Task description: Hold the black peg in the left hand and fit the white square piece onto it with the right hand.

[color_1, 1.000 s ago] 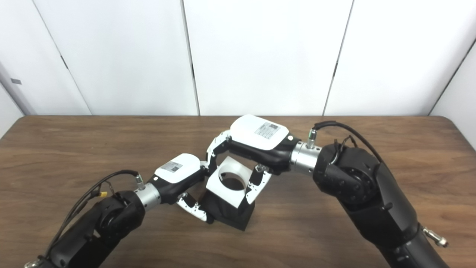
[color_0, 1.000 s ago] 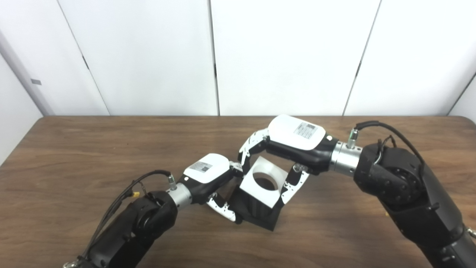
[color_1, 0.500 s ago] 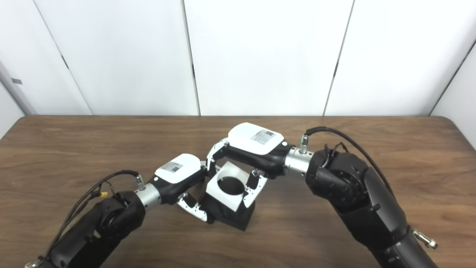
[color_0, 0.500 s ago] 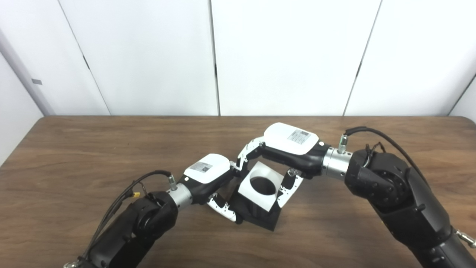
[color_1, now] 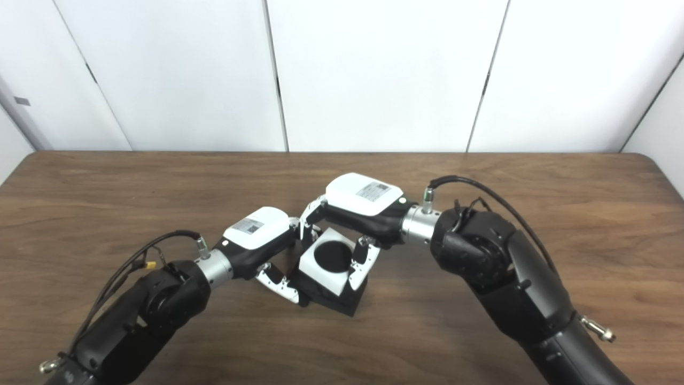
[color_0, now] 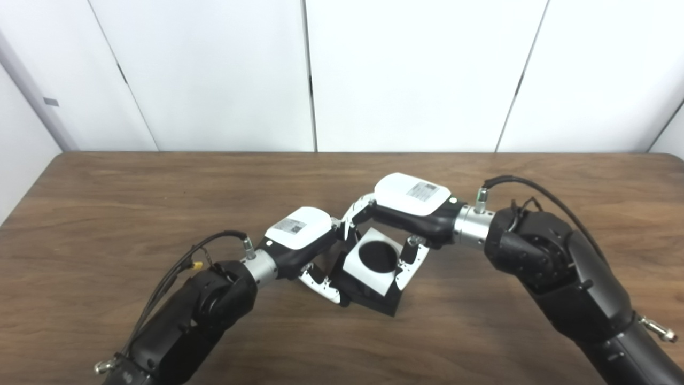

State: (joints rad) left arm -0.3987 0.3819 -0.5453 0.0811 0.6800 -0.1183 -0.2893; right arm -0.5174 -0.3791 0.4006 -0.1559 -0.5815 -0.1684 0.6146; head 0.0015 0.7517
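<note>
The black peg (color_0: 377, 255) stands on its square black base (color_0: 380, 305) at the middle of the wooden table (color_0: 107, 224). The white square piece (color_0: 366, 273) sits low over it, and the peg's round black top fills its hole. My right hand (color_0: 409, 206) reaches in from the right and is shut on the white piece, fingers on its far edge and thumb on its right edge. My left hand (color_0: 299, 240) comes from the lower left and is shut on the black base, one finger (color_1: 278, 283) lying along its front left side.
White wall panels (color_0: 417, 75) rise behind the table's far edge. The right forearm (color_1: 497, 267) crosses the right half of the table, and the left forearm (color_1: 155, 305) with its cable (color_0: 176, 272) crosses the lower left.
My right hand has lowered the white piece down onto the peg; the hole, empty before, is now filled with black. The left hand kept its hold. The camera tilted a little.
</note>
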